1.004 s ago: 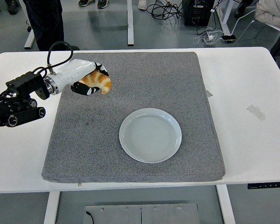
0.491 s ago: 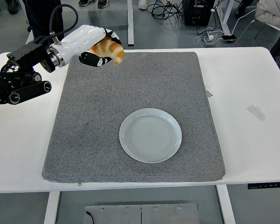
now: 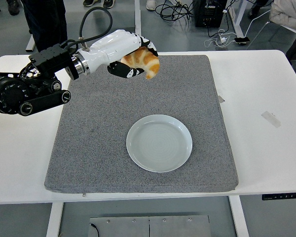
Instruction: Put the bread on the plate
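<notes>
Half done, I'd judge: my left hand [image 3: 130, 61] has its fingers curled around the bread [image 3: 144, 62], holding it above the grey mat [image 3: 93, 143], up-left of the empty plate [image 3: 159, 142]. Carrying over and releasing remain.

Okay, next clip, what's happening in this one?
The robot's left hand is holding a bread roll in the air over the far part of the grey mat. The pale plate sits empty nearer the middle of the mat, closer to the table's near edge than the hand, so the bread has not reached it yet. The right arm is out of view. A person's legs show behind the white table.
</notes>
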Controlling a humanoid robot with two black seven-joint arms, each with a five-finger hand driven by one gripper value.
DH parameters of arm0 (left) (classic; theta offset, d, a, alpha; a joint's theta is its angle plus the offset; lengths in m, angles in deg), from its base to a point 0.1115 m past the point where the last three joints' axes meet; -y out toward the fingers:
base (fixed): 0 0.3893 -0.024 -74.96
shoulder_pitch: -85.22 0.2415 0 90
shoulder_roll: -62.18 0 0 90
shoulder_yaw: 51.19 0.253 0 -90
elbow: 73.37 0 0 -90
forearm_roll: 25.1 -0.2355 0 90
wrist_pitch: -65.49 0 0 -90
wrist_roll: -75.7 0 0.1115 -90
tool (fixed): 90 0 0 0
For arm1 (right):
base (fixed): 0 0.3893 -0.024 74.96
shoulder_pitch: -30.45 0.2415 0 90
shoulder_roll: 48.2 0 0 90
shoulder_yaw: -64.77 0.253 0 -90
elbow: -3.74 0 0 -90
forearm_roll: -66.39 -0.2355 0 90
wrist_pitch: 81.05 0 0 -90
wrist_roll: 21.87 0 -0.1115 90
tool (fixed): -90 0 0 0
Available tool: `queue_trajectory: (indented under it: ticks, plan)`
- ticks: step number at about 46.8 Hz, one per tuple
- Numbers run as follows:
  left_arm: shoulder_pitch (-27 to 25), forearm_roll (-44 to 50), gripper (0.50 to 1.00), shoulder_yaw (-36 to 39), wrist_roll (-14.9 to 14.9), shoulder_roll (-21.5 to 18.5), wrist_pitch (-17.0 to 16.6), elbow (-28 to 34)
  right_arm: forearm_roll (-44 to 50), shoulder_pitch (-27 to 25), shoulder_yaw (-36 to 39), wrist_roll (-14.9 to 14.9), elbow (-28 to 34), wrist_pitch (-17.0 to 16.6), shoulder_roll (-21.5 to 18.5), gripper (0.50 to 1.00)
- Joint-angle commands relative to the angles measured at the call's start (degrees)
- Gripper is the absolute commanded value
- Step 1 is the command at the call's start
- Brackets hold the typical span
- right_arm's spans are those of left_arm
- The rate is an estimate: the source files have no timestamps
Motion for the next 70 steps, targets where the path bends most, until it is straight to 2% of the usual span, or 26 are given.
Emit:
queue_trajectory:
  ticks: [1,16,26,38,48,63,70]
  plan:
    - [0.4,-1.3,0.5,0.0,0.0,0.9,-0.1,1.6,0.0,0.0,0.0,0.0,0.0,0.0,0.0,1.0]
    - [1.9,-5.7,0.5,-0.4,0.0,3.6,-0.1,2.6,0.0,0.0,0.0,0.1,0.0,0.0,0.0,1.0]
    - [4.3,-7.0,0.5,0.3,0.0,6.7,-0.1,2.4,0.0,0.1,0.0,0.0,0.0,0.0,0.0,1.0]
    - [6.6,-7.9,0.5,3.5,-0.1,11.0,-0.4,-0.9,0.0,0.0,0.0,0.0,0.0,0.0,0.0,1.0]
    - [9.1,-9.3,0.5,4.4,0.0,12.2,-0.8,-2.5,0.0,0.0,0.0,0.0,0.0,0.0,0.0,1.0]
    - [10.5,-9.4,0.5,7.6,0.1,12.3,-4.0,-3.9,0.0,0.0,0.0,0.0,0.0,0.0,0.0,1.0]
    - [11.4,-9.4,0.5,7.6,0.2,12.3,-4.2,-4.0,0.0,0.0,0.0,0.1,0.0,0.1,0.0,1.0]
